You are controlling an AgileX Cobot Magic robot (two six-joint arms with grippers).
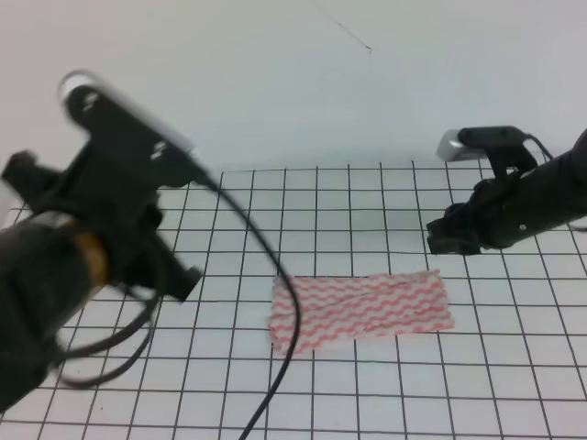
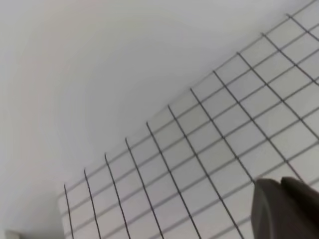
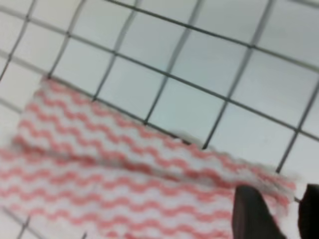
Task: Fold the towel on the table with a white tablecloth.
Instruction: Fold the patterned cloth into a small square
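The towel [image 1: 360,309], white with pink-red wavy stripes, lies as a wide folded rectangle in the middle of the table with a white tablecloth [image 1: 367,197]. My right gripper [image 1: 440,240] hovers just beyond the towel's far right corner. In the right wrist view its two dark fingertips [image 3: 255,215] stand apart over the towel's [image 3: 124,174] edge with nothing between them, so the right gripper [image 3: 281,214] is open. My left arm [image 1: 101,220] is raised at the left, well away from the towel. Only a dark tip of the left gripper [image 2: 283,206] shows, over bare grid.
A black cable [image 1: 275,302] hangs from the left arm and crosses in front of the towel's left end. A plain pale wall [image 1: 293,82] rises behind the gridded cloth. Bare grid [image 2: 209,149] lies under the left wrist camera.
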